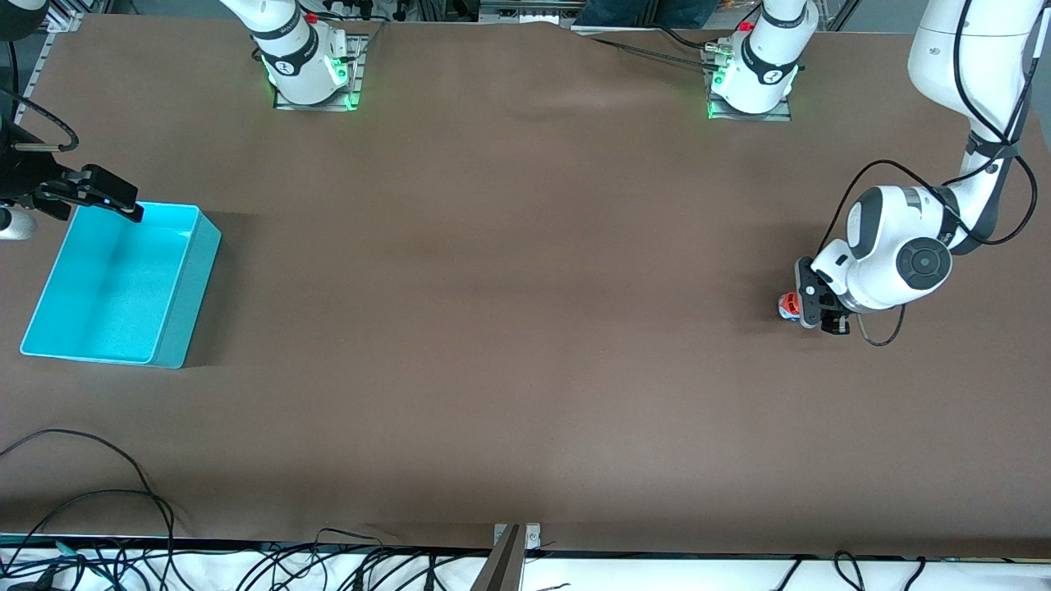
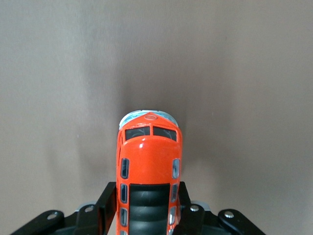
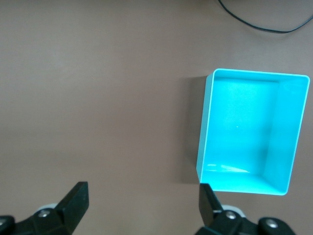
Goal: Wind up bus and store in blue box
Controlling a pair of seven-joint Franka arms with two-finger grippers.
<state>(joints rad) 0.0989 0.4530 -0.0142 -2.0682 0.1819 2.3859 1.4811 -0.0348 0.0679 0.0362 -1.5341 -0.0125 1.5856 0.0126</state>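
One table [image 1: 525,328], brown top. Two robot arms, each w/ one gripper: left gripper [image 1: 809,308], right gripper [image 1: 98,193]. So 2 grippers, 2 jaws apiece. One bus [image 2: 149,166], orange-red toy; its front shows 2 dark windscreen panes, plus approx. 3 small side windows per side in the left wrist view. One blue box [image 1: 193,279], single compartment. Several black cables [image 1: 98,492] at the table edge nearest the front camera; exact no. can't be told.
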